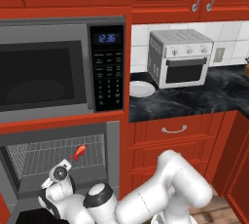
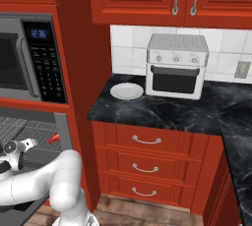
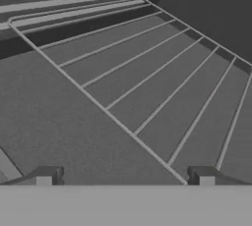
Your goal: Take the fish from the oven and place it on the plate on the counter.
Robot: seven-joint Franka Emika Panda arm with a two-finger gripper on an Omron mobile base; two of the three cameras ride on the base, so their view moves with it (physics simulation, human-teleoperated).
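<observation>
Reaching low into the open oven [image 1: 58, 155] at the lower left of the left base view, the white arm folds over from the bottom right, its elbow bulging mid-bottom and its forearm running leftward to the wrist. The hand [image 3: 125, 175] sits at the front of the oven cavity; in the hand view its two dark fingertips [image 3: 45, 176] stand far apart at the bottom edge, spread wide with nothing between them, looking along the bars of the wire rack [image 3: 147, 72] that fan out toward the upper right.

A small red-orange fish [image 1: 79, 152] lies on the rack in the lower left of the left base view, just above and right of the wrist, its thin body tilted with the tail toward the lower left. In the right base view it shows as a red sliver [image 2: 53, 138] at the left edge, near the wrist.

On the dark marbled tabletop [image 2: 162, 109], the round white plate [image 2: 127, 91] rests bare, just beside the silver toaster oven [image 2: 176, 66], well apart from the fish.
</observation>
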